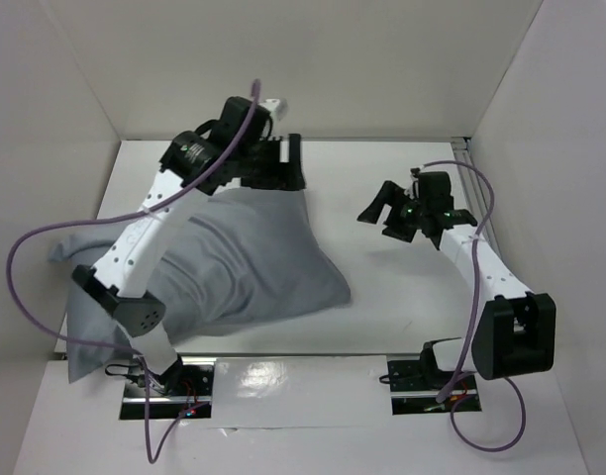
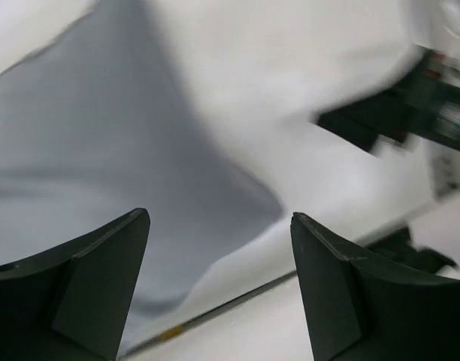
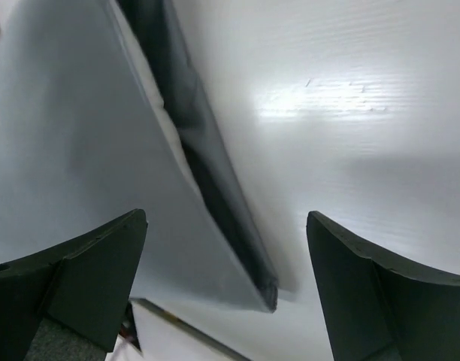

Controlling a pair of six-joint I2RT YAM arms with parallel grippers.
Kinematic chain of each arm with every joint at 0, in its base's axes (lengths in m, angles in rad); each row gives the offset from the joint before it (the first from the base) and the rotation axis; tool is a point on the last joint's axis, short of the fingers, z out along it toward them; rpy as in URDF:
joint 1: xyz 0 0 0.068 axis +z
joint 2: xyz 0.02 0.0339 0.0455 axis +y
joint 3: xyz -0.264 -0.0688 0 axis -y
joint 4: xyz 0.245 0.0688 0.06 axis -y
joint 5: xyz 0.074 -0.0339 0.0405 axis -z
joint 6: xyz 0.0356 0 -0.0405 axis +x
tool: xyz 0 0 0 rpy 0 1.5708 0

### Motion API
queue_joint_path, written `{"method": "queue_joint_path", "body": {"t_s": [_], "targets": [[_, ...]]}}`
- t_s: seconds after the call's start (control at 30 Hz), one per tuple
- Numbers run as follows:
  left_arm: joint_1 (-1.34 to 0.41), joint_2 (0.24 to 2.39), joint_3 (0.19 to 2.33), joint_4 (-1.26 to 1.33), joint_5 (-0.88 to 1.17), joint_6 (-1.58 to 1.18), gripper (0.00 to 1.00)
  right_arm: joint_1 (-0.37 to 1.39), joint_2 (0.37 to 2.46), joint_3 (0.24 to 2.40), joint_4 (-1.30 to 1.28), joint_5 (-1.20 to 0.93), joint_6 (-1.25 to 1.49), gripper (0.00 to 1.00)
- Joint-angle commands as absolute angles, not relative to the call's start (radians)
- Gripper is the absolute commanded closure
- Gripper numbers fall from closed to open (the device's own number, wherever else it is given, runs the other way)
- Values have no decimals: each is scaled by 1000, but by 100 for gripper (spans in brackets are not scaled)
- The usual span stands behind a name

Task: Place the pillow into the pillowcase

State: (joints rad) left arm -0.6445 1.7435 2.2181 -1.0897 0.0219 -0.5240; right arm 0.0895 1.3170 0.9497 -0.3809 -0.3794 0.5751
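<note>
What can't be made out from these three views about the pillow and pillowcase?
- Pillow: top view, hidden under the grey pillowcase; right wrist view shows only a pale sliver at the opening, probably it.
- Pillowcase's left side: top view, crossed by the left arm.
- Right gripper: left wrist view, blurred and cut off by the right edge.
- Whether the pillow is fully in: no view settles it.

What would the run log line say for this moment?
left claw: open, empty | right claw: open, empty | pillowcase: plump, lying on table
</note>
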Motion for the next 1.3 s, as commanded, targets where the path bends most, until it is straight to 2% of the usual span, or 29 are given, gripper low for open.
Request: {"method": "queue_joint_path", "body": {"t_s": [0.0, 0.17, 0.33, 0.43, 0.47, 0.5, 0.53, 0.57, 0.67, 0.7, 0.9, 1.1, 1.17, 1.27], "targets": [[-571, 1623, 2056, -1199, -296, -633, 11, 222, 1292, 1063, -457, -456, 427, 6], [-430, 1398, 1652, -1221, -368, -758, 11, 448, 1376, 1156, -514, -319, 339, 3], [-331, 1197, 1477, -1152, -327, -758, 11, 595, 1524, 1236, -425, -350, 305, 0], [-279, 1177, 1427, -1152, -357, -758, 13, 638, 1685, 1319, -434, -359, 295, 2], [-253, 1164, 1408, -1152, -357, -758, 13, 647, 1744, 1331, -434, -376, 295, 9], [-239, 1154, 1364, -1138, -339, -758, 14, 647, 1762, 1331, -396, -409, 295, 21], [-227, 1154, 1332, -1114, -325, -724, 14, 658, 1773, 1331, -378, -425, 313, 55], [-218, 1140, 1301, -1088, -304, -704, 18, 658, 1773, 1319, -361, -414, 337, 100], [-209, 1131, 1239, -994, -204, -629, 18, 614, 1683, 1223, -285, -353, 446, 100], [-209, 1141, 1229, -976, -172, -606, 18, 594, 1654, 1191, -276, -253, 486, 100], [-328, 1278, 1371, -919, -72, -546, 19, 362, 1432, 1025, -383, -117, 584, 100], [-403, 1419, 1640, -966, -38, -506, 19, 207, 1209, 1026, -554, 49, 545, 100], [-403, 1431, 1704, -998, -66, -506, 18, 186, 1197, 1055, -607, 72, 511, 100], [-391, 1433, 1654, -1008, -100, -517, 18, 167, 1212, 1068, -634, 87, 439, 100]]}}
